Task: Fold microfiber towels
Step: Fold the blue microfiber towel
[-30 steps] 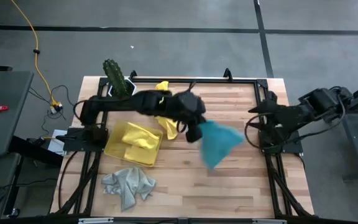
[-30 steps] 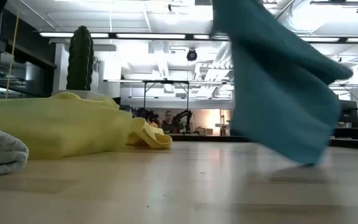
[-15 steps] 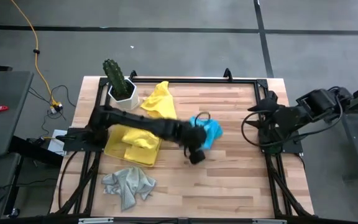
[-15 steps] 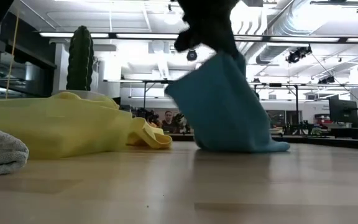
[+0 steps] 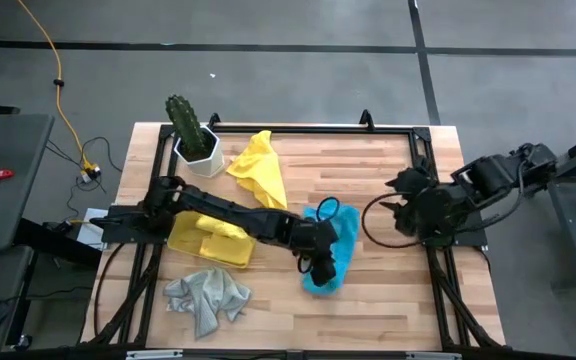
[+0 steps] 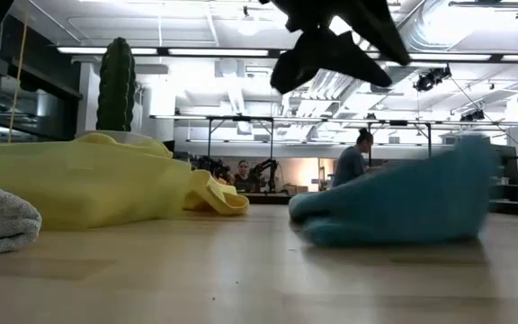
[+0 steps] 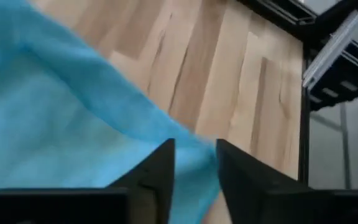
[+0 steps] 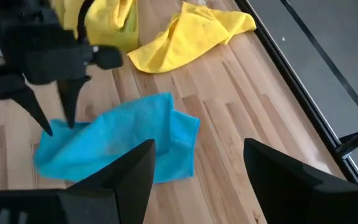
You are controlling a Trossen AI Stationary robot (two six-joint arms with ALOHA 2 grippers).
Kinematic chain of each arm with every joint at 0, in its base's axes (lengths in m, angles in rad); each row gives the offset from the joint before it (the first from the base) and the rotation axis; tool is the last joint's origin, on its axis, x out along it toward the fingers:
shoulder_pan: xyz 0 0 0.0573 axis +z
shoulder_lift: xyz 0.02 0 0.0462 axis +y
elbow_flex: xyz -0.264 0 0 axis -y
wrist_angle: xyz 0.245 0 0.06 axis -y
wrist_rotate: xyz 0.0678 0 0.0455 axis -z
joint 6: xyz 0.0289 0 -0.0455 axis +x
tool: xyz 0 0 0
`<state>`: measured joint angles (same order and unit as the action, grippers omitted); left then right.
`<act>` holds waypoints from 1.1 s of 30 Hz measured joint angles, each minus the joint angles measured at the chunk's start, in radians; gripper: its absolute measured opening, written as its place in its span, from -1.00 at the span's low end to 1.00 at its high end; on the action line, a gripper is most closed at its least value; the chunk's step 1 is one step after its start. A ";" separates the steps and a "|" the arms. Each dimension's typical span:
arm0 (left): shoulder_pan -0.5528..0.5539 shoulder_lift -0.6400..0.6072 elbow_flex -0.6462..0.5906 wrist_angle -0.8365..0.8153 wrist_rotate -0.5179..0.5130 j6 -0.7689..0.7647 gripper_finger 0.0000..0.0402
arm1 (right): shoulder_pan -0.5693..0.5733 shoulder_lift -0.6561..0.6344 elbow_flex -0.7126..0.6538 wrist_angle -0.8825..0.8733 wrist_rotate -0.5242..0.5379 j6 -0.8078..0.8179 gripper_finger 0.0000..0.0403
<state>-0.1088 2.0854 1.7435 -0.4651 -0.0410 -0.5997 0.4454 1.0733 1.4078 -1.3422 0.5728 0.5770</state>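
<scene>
A turquoise towel (image 5: pixel 333 250) lies in a loose, rumpled heap on the wooden table, right of centre; the low view also shows this towel (image 6: pixel 394 207). My left gripper (image 5: pixel 320 268) hangs just above its near-left edge, fingers pointing down and open, with nothing between them (image 8: pixel 58 124). My right gripper (image 5: pixel 396 200) stands open to the right of the towel, facing it. A yellow towel (image 5: pixel 258 170) lies crumpled toward the far edge. A grey towel (image 5: pixel 208 298) lies crumpled near the front left.
A translucent yellow tray (image 5: pixel 183 240) holding yellow cloth sits left of centre, under my left arm. A cactus in a white pot (image 5: pixel 190 130) stands at the far left corner. A black frame (image 5: pixel 418 140) runs round the table. Bare wood lies in front of the turquoise towel.
My left gripper has swung the turquoise towel down and toward the near edge, then opened and let go. The towel, which hung from it a second ago, now lies heaped on the table. My right arm has moved a little toward the towel.
</scene>
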 joint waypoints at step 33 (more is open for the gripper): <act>0.094 -0.959 -1.131 0.813 -0.080 0.149 -0.07 | -0.391 0.300 -0.703 0.952 -0.404 0.259 0.17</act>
<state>-0.0153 1.1262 0.6129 0.3478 -0.1211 -0.4510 0.0539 1.3734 0.7052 -0.3899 0.1688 0.8355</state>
